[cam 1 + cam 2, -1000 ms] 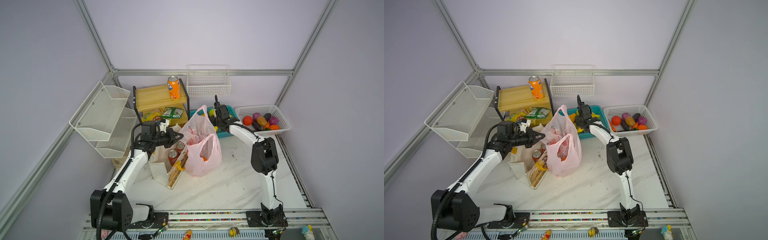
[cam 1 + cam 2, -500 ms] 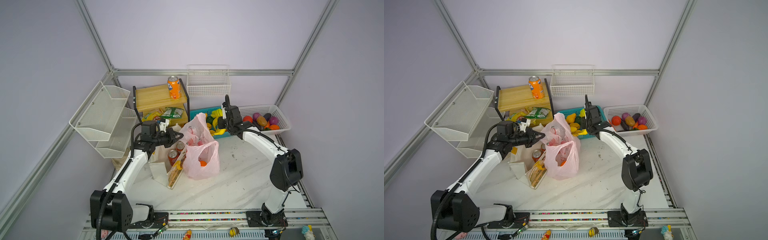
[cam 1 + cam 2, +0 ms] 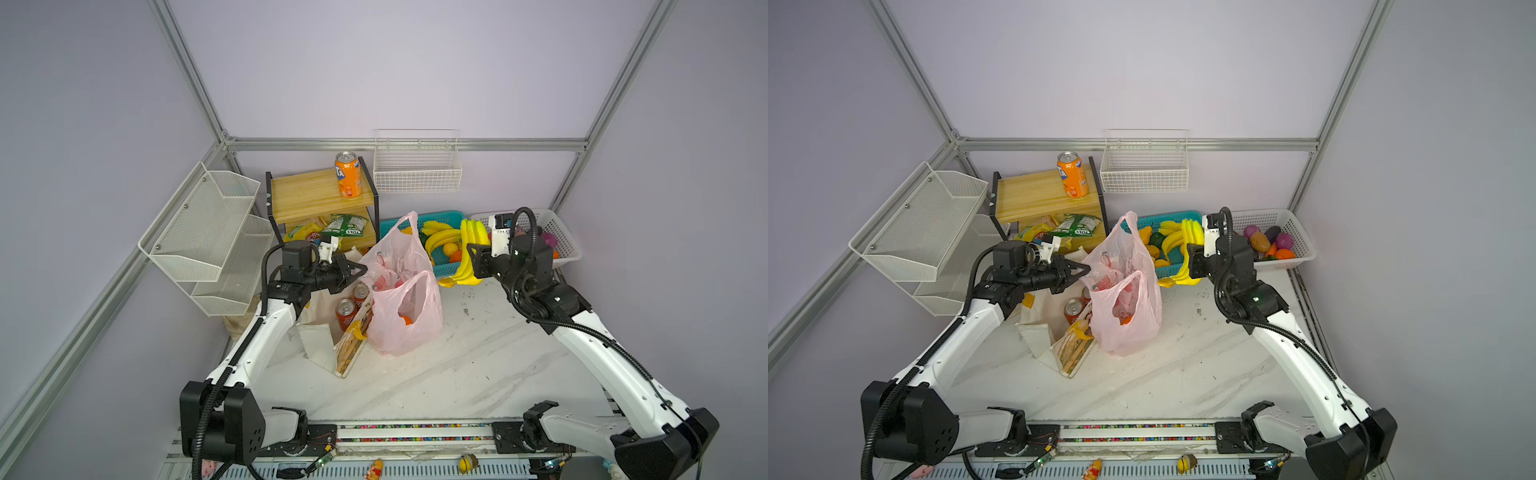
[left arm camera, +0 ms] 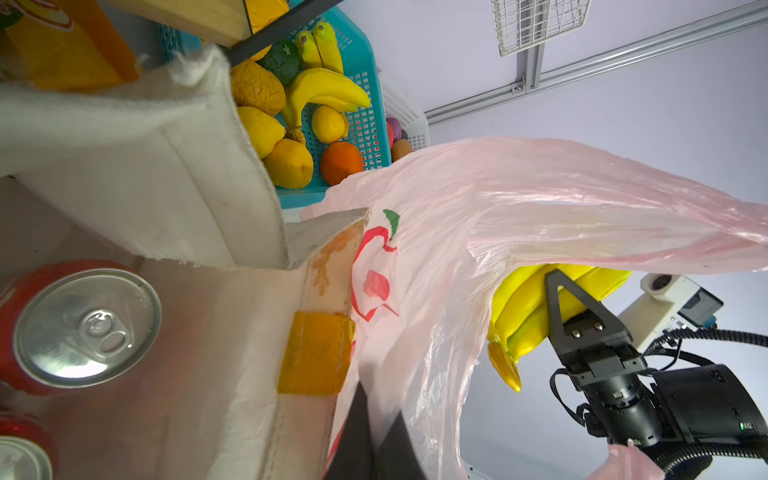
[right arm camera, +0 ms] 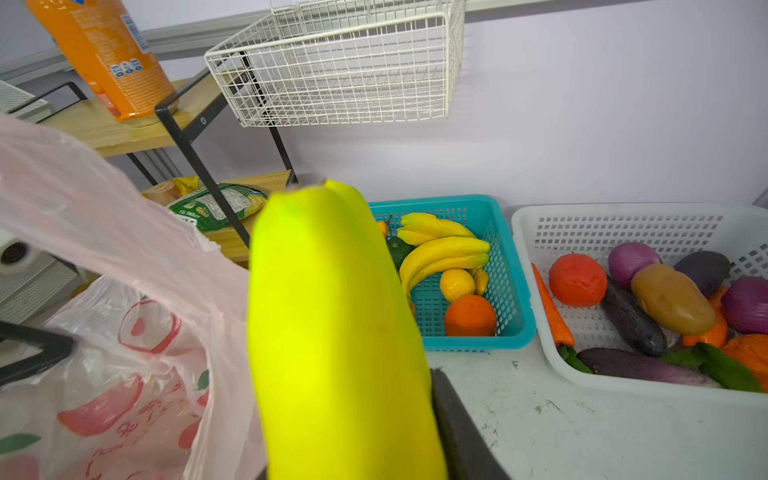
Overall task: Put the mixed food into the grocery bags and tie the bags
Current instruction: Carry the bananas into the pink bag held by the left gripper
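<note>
Right gripper (image 3: 470,258) has swung back, clutching the banana bunch (image 3: 474,232).

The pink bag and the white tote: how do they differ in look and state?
The pink bag is thin, translucent plastic with red apple prints; the white tote is opaque canvas. The pink bag holds an orange fruit; the white tote holds two red cola cans. The left pincer grips the pink bag, not the white tote. Both stand open, side by side.

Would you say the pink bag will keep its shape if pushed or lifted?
Probably not: the pink bag is thin, creased film, so it should crumple. With little visible inside, it likely feels light and may tip.
</note>
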`<action>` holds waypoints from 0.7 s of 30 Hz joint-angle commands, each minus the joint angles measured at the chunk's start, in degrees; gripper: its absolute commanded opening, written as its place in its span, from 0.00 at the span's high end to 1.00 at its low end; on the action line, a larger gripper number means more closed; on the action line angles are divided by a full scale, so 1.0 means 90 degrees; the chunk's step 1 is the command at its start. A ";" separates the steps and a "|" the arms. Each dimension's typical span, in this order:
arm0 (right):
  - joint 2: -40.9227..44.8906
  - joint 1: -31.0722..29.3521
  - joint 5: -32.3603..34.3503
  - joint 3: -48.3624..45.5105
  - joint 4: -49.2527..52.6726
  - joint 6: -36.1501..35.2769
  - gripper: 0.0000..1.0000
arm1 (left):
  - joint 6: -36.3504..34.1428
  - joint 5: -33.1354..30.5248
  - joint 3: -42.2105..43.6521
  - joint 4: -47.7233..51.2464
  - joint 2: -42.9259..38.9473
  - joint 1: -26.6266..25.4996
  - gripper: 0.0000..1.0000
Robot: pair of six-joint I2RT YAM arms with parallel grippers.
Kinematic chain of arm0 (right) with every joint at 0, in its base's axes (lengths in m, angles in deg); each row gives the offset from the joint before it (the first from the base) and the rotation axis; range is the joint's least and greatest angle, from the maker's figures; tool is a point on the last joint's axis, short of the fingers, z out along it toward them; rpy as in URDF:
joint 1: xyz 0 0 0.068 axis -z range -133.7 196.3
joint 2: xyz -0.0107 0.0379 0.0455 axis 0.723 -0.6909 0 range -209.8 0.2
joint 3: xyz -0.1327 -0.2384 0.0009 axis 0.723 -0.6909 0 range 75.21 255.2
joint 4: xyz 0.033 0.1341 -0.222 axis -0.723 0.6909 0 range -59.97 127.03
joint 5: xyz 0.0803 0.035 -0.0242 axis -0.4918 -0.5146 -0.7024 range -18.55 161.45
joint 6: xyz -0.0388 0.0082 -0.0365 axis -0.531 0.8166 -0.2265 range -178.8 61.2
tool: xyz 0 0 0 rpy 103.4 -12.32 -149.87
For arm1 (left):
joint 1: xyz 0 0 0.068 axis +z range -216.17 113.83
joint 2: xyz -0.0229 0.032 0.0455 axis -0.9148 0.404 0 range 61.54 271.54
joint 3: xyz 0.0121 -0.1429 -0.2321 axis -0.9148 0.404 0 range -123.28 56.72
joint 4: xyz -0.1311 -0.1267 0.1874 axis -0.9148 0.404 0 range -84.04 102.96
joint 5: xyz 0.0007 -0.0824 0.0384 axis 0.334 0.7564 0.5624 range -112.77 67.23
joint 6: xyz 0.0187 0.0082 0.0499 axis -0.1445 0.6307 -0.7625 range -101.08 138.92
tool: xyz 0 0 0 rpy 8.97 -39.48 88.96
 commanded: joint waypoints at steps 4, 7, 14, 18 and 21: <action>0.0735 -0.0065 -0.1083 -0.0316 -0.0254 -0.0209 0.80 | -0.0015 0.0173 0.0085 -0.0300 -0.0257 -0.0027 1.00; 0.0641 -0.0150 -0.1426 -0.0309 -0.0541 -0.0292 0.80 | -0.0039 0.0129 0.0056 -0.0286 -0.0304 -0.0027 1.00; 0.0258 -0.0325 -0.2253 -0.0396 -0.1142 -0.0677 0.79 | -0.0093 0.0067 0.0084 -0.0178 -0.0281 -0.0027 1.00; 0.0042 -0.0440 -0.2695 -0.0424 -0.1290 -0.0805 0.79 | -0.0131 0.0041 0.0084 -0.0179 -0.0294 -0.0027 1.00; -0.0033 -0.0476 -0.2965 -0.0428 -0.1420 -0.0817 0.79 | -0.0132 0.0062 0.0068 -0.0192 -0.0260 -0.0027 1.00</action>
